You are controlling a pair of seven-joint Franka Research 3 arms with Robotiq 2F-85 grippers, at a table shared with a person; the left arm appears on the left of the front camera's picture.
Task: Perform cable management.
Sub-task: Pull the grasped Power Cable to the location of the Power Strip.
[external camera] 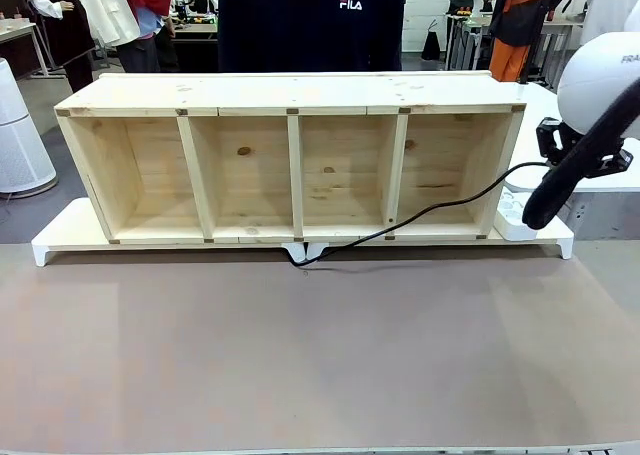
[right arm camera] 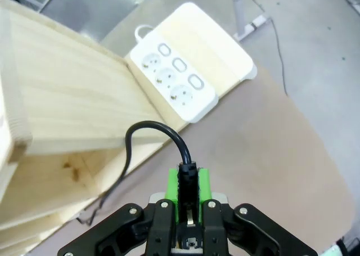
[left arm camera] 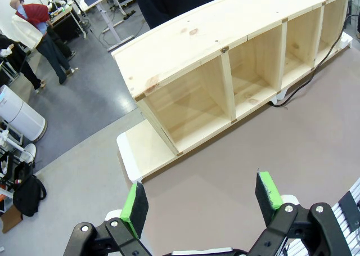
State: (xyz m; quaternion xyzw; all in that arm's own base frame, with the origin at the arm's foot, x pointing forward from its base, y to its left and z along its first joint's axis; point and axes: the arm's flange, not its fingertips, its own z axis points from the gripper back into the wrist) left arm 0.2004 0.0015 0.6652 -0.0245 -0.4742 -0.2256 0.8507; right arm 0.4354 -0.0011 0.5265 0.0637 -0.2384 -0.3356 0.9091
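A long wooden shelf (external camera: 296, 97) with four open compartments lies on a grey-brown worktop (external camera: 320, 365). A thin black cable (external camera: 430, 213) comes out from under the shelf's front edge near the middle. It rises on a slant to the right, past the last compartment, toward the robot's right arm.

In the right wrist view, the right gripper (right arm camera: 187, 178) is clamped on the cable's black plug (right arm camera: 187, 171), high above a white power strip (right arm camera: 175, 79) with three free sockets. The plug's long axis runs along the fingers. The cord leaves its far end, pointing away from the wrist, then loops back toward the shelf. The pins are hidden.

The left gripper (left arm camera: 201, 198) hangs with its pads wide apart and nothing between them.

The step looks like bringing the plug to the strip. To do it well, the plug probably has to be turned pins-first, centred over one socket and lowered straight, with the slack kept off the shelf's corner.
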